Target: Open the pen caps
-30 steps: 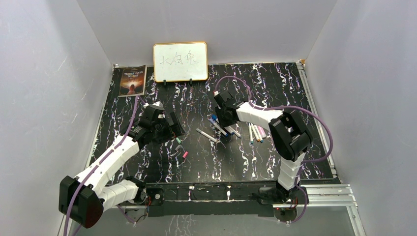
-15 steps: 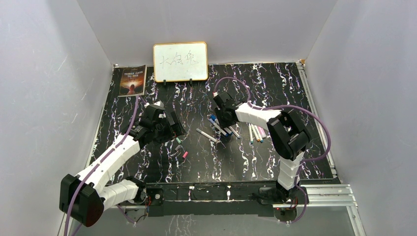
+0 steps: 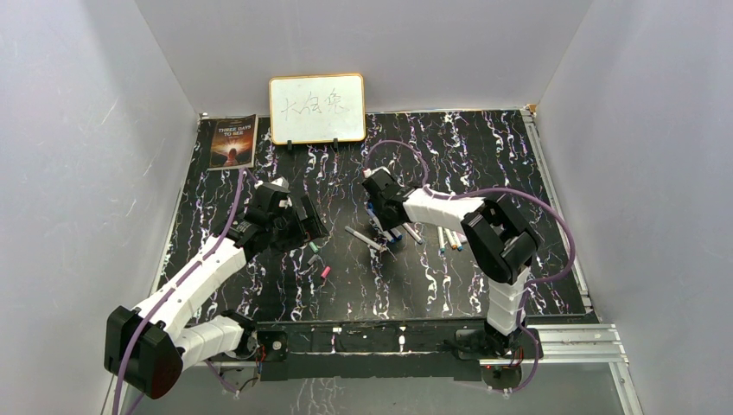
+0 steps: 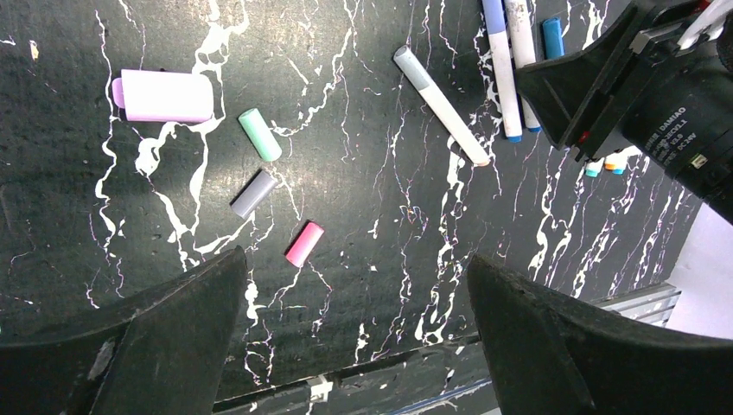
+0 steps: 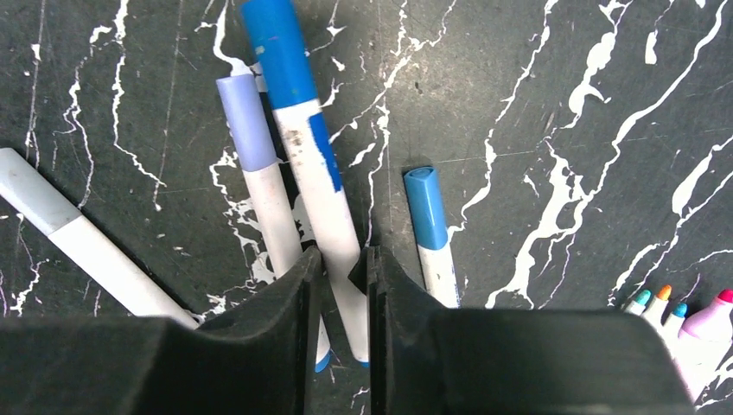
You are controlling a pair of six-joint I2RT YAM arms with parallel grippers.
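Note:
My right gripper [image 5: 341, 270] [image 3: 387, 225] is down on the mat with its jaws pressed against both sides of the white barrel of a blue-capped pen [image 5: 298, 130]. A lilac-capped pen [image 5: 258, 169] lies just left of it, and another blue-capped pen [image 5: 430, 226] lies to the right. A grey-capped pen [image 4: 441, 105] [image 3: 365, 239] lies apart. Loose pen caps lie under my wide-open left gripper [image 4: 359, 285] [image 3: 308, 226]: pink [image 4: 304, 244], grey-purple [image 4: 253, 193], green [image 4: 260, 134] and a larger lilac one [image 4: 164, 95]. Nothing is between the left fingers.
A row of uncapped markers [image 3: 449, 235] lies right of the right gripper, with a pink marker [image 5: 710, 316] at its end. A whiteboard [image 3: 316, 108] and a book [image 3: 232, 141] stand at the back. A metal rail [image 3: 553, 337] runs along the near edge.
The right gripper has moved only slightly over the pens, and its jaws have narrowed onto the blue-capped pen. The left arm has stayed still.

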